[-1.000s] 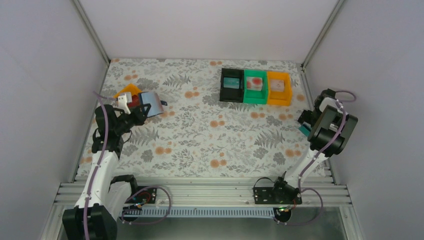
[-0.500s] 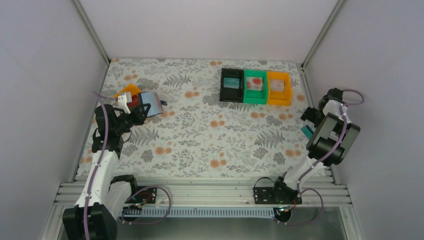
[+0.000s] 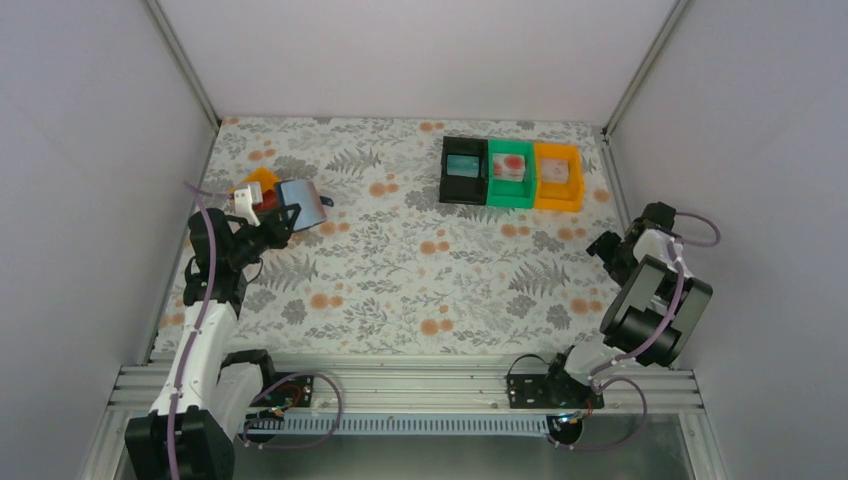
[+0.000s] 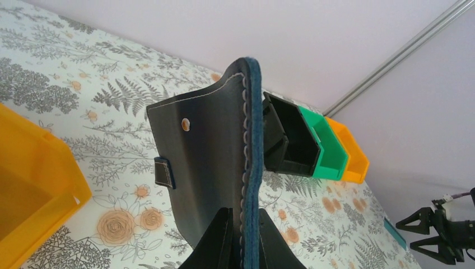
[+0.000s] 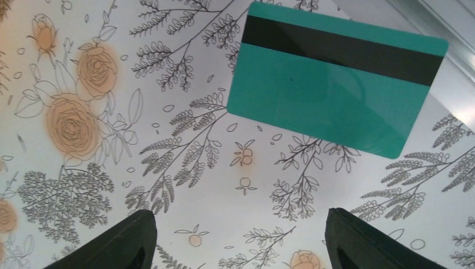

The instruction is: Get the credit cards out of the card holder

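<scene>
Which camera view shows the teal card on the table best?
The right wrist view: the whole teal card lies flat, black stripe up, beyond the open right claw. The left wrist view shows only a far sliver; the top view does not show it.

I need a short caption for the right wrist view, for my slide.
Right gripper open, clear of a teal card, black stripe up, lying on the floral table.

Overhead plus wrist close-ups, shared table [image 3: 400, 270]
</scene>
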You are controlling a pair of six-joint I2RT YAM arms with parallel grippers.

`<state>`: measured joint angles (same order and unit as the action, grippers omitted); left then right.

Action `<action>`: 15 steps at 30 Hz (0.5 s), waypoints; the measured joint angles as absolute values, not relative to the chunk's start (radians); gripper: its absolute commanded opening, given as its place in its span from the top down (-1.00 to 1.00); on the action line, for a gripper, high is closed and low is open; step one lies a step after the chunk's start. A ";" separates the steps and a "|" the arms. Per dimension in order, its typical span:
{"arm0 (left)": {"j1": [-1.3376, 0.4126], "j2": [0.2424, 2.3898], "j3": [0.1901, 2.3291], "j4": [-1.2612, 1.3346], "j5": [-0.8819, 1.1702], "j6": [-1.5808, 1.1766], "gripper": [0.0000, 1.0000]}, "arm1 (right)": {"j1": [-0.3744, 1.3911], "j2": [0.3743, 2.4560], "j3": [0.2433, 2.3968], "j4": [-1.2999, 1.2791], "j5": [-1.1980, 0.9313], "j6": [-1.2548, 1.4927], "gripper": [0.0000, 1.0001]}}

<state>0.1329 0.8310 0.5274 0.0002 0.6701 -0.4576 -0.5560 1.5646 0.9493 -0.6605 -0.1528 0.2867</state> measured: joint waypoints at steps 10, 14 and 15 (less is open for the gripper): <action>0.133 0.831 0.527 0.008 0.669 -0.456 0.95 | -0.571 1.615 0.905 -0.582 -0.084 0.429 -0.05; 0.133 0.831 0.527 0.005 0.665 -0.453 0.95 | -0.581 1.652 0.906 -0.555 -0.072 0.452 -0.03; 0.133 0.831 0.528 0.005 0.665 -0.453 0.95 | -0.584 1.655 0.907 -0.543 -0.070 0.456 -0.03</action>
